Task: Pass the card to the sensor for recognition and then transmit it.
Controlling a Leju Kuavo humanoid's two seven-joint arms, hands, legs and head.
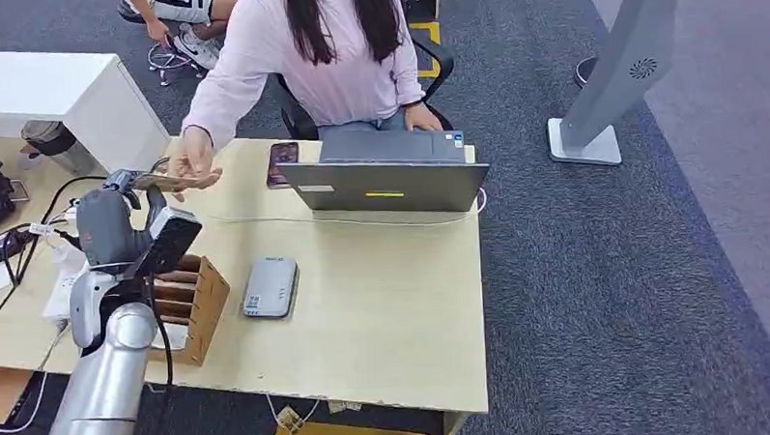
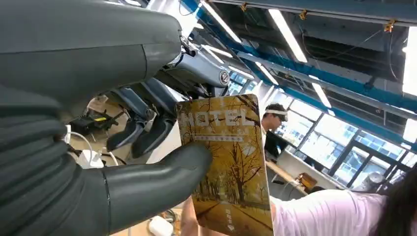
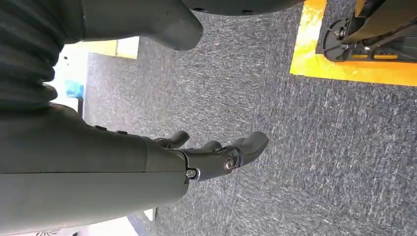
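Left hand (image 2: 123, 162) pinches a yellow hotel card (image 2: 226, 162) between thumb and fingers, raised over the far left corner of the desk (image 1: 384, 305). A person's hand (image 1: 194, 166) reaches across from behind the desk and meets the card (image 1: 159, 181) there. On the desk, a grey card reader (image 1: 270, 287) lies nearer the robot than the laptop (image 1: 385, 179), with a wooden rack (image 1: 193, 300) just beside the reader. A phone (image 1: 283, 163) lies beside the laptop. Right hand (image 3: 216, 155) hangs over the carpet (image 3: 305, 147), fingers loosely apart, holding nothing.
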